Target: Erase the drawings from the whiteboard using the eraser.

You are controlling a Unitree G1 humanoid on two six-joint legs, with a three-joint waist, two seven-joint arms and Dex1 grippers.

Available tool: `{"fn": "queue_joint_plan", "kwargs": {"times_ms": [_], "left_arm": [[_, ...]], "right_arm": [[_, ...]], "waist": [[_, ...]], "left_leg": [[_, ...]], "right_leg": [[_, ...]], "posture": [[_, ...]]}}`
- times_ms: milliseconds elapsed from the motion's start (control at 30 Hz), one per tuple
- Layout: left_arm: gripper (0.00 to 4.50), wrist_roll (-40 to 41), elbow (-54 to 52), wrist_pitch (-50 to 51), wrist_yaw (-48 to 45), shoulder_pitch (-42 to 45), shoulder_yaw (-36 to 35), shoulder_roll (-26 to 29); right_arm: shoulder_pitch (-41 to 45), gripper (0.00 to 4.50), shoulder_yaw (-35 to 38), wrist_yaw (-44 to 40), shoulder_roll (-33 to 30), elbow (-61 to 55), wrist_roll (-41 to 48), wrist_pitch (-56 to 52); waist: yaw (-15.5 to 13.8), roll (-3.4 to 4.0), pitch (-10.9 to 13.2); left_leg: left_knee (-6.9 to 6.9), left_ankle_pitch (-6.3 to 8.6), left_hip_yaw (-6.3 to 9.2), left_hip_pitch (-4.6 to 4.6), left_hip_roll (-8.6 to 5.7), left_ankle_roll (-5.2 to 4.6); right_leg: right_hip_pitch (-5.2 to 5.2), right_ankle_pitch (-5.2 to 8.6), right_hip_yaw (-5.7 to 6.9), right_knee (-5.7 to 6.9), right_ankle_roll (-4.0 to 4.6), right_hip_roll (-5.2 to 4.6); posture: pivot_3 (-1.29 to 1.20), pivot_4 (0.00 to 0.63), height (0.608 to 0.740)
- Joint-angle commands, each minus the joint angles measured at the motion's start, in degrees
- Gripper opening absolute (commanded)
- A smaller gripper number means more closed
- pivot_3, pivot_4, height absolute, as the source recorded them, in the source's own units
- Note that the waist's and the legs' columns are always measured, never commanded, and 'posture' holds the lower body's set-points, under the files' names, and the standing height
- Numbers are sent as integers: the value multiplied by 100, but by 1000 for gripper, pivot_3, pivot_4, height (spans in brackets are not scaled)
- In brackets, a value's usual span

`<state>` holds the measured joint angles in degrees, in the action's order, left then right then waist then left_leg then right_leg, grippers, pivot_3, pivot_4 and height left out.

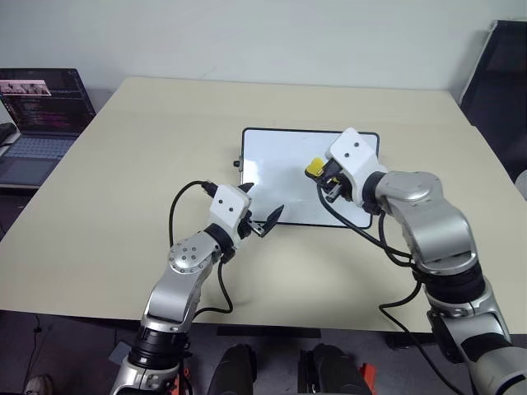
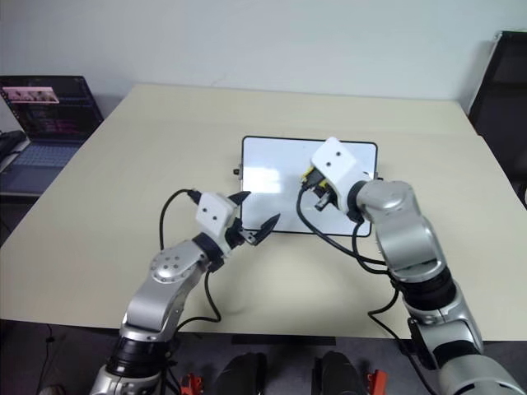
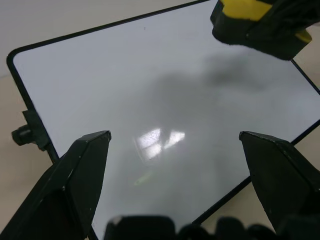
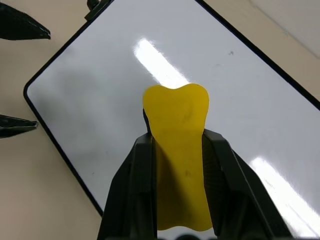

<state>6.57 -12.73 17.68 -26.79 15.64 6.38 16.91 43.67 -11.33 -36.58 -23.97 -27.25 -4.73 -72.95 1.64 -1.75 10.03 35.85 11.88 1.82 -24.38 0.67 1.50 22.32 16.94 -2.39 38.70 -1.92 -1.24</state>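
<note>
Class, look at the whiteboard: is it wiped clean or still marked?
Clean, as far as the pictures show: the whiteboard bears only glare and shadow, no strokes, and the eraser is held above it.

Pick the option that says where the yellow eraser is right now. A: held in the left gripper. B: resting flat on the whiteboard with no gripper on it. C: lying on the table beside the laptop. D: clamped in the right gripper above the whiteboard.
D: the eraser sits squeezed between the two black fingers of the right gripper, over the whiteboard, while the left gripper stands open and empty at the board's near edge.
</note>
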Motion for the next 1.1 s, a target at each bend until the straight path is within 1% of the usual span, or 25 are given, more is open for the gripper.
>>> {"fn": "queue_joint_plan", "kwargs": {"times_ms": [33, 167, 267, 367, 533, 600, 700, 800, 900, 1000, 1100], "left_arm": [[4500, 186, -32, -100, 35, 91, -136, -131], [4500, 180, -116, -23, 118, -16, -207, -148], [4500, 192, -187, 13, 154, -79, -220, -146], [4500, 191, -255, 60, 177, -123, -214, -150], [4500, 181, -223, 66, 119, -47, -197, -125], [4500, 191, -165, 25, 25, 50, -167, -98], [4500, 279, -81, -19, -232, 216, -58, -92], [4500, 452, 97, -174, -781, 459, 194, -92], [4500, 455, 450, -452, -1167, 682, 318, -48], [4500, 600, 737, -697, -1690, 818, 410, -9], [4500, 678, 973, -946, -2160, 945, 538, -9]], "right_arm": [[217, 941, 348, 250, 56, -504, 194, -703], [280, 941, 591, 517, 386, -782, 412, -1490], [268, 941, 780, 803, 595, -877, 455, -1873], [161, 941, 889, 1091, 790, -922, 453, -1955], [103, 941, 907, 1356, 898, -947, 578, -1955], [69, 941, 990, 1467, 742, -930, 588, -1955], [-129, 941, 1138, 1543, 345, -962, 623, -1955], [-538, 941, 1405, 1515, -282, -1049, 665, -1955], [-884, 941, 1788, 1618, -663, -1126, 607, -1955], [-1237, 941, 2135, 1785, -612, -1268, 577, -1955], [-1519, 941, 2290, 1910, -481, -1361, 640, -1955]], "waist": [[2, 0, 0], [17, 0, 0], [11, 0, 1], [7, 0, 1], [9, 1, 1], [10, 1, 1], [-14, -1, 2], [-50, -2, 3], [-27, -1, 4], [25, 1, 4], [40, 3, 5]], "left_leg": [[0, 0, 0, 0, 0, 0], [0, 0, 2, 1, 3, 0], [0, 0, 4, 1, 1, 0], [2, 0, 2, 1, -5, 0], [2, 0, 4, 1, -3, 0], [2, 0, 3, 1, -3, 0], [5, -1, 4, 0, -8, -1], [6, -1, 8, -2, -18, -1], [6, 0, 2, -3, -19, -1], [3, 0, 1, -1, -11, -1], [1, 0, -5, 5, -6, -1]], "right_leg": [[0, 0, 0, 0, 0, 0], [0, 0, 1, 5, 0, 2], [0, 0, 3, 8, 1, 3], [-1, 0, 2, 8, 0, 3], [-1, 0, 4, 9, 0, 4], [0, 0, 4, 11, 0, 8], [-2, 1, 8, 10, 0, 11], [-7, 4, 12, 6, -6, 10], [-4, 5, 6, 6, -8, 10], [-4, 5, 5, 9, -7, 19], [-2, 8, -1, 16, -4, 25]], "posture": [[0, 150, 740], [0, 150, 740], [0, 150, 740], [0, 150, 740], [0, 150, 740], [0, 150, 740], [0, 150, 740], [0, 150, 740], [0, 150, 740], [0, 150, 740], [0, 150, 740]]}}
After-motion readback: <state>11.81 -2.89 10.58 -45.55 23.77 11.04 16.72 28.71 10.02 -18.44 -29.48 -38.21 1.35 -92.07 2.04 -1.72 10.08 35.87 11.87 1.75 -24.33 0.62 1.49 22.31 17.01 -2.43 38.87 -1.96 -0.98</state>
